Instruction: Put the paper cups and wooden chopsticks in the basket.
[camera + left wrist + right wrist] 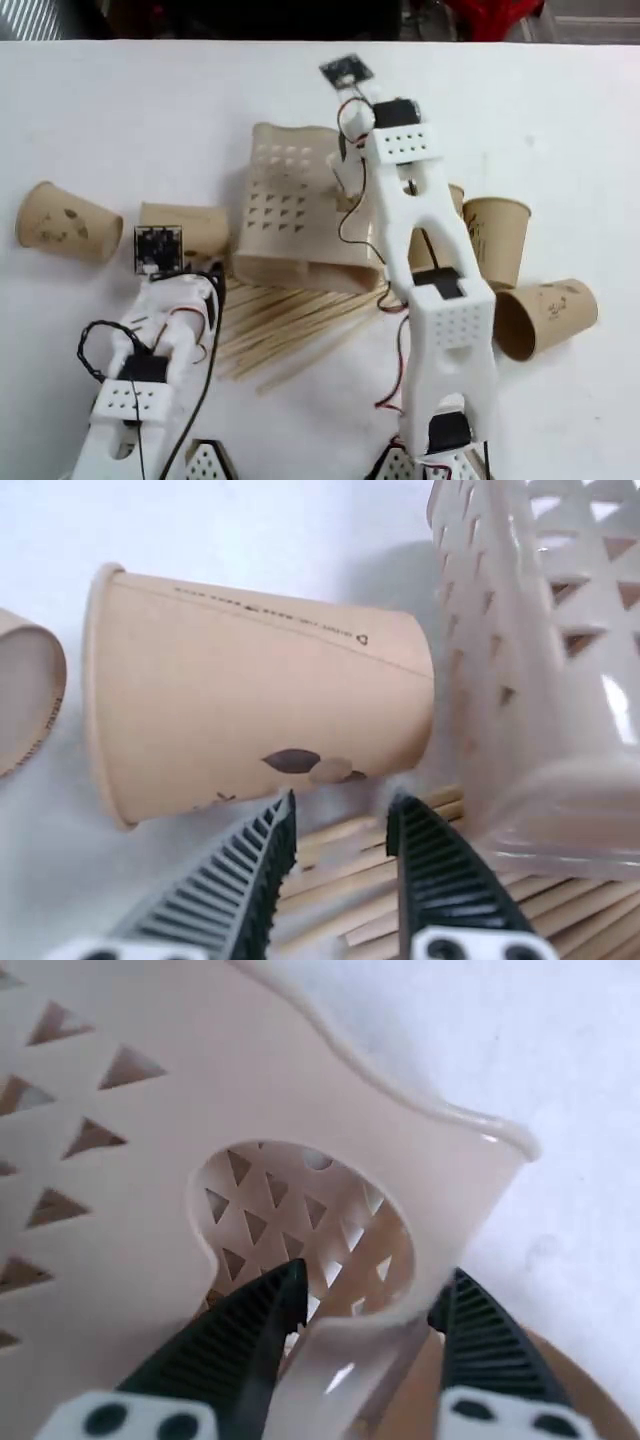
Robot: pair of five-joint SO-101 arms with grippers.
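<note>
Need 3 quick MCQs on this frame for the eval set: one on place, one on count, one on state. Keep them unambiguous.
1. Where are the chopsticks?
A) in the basket
B) inside a cup
C) piled on the table beside the basket

2. How many cups lie on the left arm's side of the basket?
A) none
B) two
C) four

3. What state is the left gripper in?
A) open and empty
B) shut on a cup
C) shut on chopsticks

Answers:
1 C: the chopsticks lie loose on the table against the basket's outer wall.
2 B: the outer cup and the inner cup both lie there on their sides.
3 A: its fingers stand apart with nothing between them, over the chopsticks next to the inner cup.
</note>
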